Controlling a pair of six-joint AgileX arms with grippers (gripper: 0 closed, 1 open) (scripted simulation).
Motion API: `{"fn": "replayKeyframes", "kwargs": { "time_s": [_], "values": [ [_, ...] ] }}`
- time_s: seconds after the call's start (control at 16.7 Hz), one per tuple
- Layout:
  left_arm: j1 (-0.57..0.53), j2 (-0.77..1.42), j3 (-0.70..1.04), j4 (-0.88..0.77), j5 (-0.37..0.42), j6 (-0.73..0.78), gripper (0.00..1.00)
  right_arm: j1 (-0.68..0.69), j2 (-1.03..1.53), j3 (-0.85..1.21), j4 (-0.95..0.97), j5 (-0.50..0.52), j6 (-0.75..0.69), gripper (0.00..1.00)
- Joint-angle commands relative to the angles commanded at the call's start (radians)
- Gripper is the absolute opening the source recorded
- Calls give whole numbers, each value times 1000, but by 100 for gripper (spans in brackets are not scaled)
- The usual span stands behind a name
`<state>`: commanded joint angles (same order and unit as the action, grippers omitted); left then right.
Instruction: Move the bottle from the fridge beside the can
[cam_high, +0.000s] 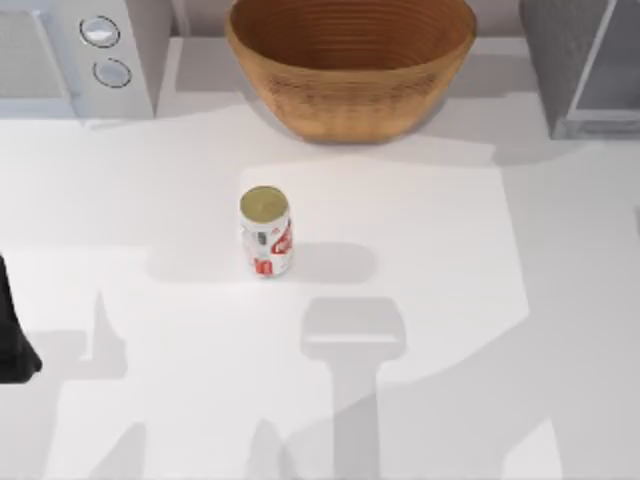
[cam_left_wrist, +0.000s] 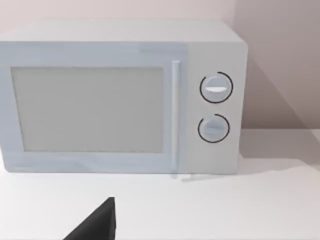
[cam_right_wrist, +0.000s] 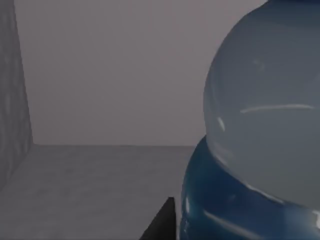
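1. In the right wrist view the bottle (cam_right_wrist: 260, 130) sits very close to the camera, its clear rounded body above a blue label band. It stands on a grey speckled floor with a speckled side wall and a plain back wall behind it — the inside of the fridge (cam_high: 585, 65). A dark finger tip (cam_right_wrist: 162, 222) of the right gripper shows just beside the bottle's base; I cannot tell whether the fingers are spread or closed on it.

2. From the top view the fridge stands at the table's far right corner, its open front edged by a pale frame.

3. The can (cam_high: 266, 232) stands upright near the middle of the table (cam_high: 450, 260), well apart from the fridge, with its gold top facing up and red markings on its side.

4. Count: one bottle, one can, one fridge, one wicker basket (cam_high: 350, 60) at the far middle, and one white microwave (cam_high: 75, 55) with two round knobs at the far left corner.

5. Bare tabletop lies all round the can, with wide room to its right and toward the near edge — the basket is the nearest thing behind it.

6. The left arm (cam_high: 15, 330) is parked at the table's left edge; its wrist view faces the microwave, with one dark finger tip (cam_left_wrist: 97, 222) showing, and I cannot tell how its fingers stand.
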<state>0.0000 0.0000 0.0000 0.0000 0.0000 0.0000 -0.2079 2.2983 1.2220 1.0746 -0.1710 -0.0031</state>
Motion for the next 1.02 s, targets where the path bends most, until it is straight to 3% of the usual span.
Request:
{"fn": "replayKeyframes", "kwargs": {
  "time_s": [0.42,1.02],
  "values": [
    [0,0,0,0,0,0,100,-3,-6,1,-4,0,1,0],
    [0,0,0,0,0,0,100,-3,-133,25,-157,-2,3,0]
  ]
}}
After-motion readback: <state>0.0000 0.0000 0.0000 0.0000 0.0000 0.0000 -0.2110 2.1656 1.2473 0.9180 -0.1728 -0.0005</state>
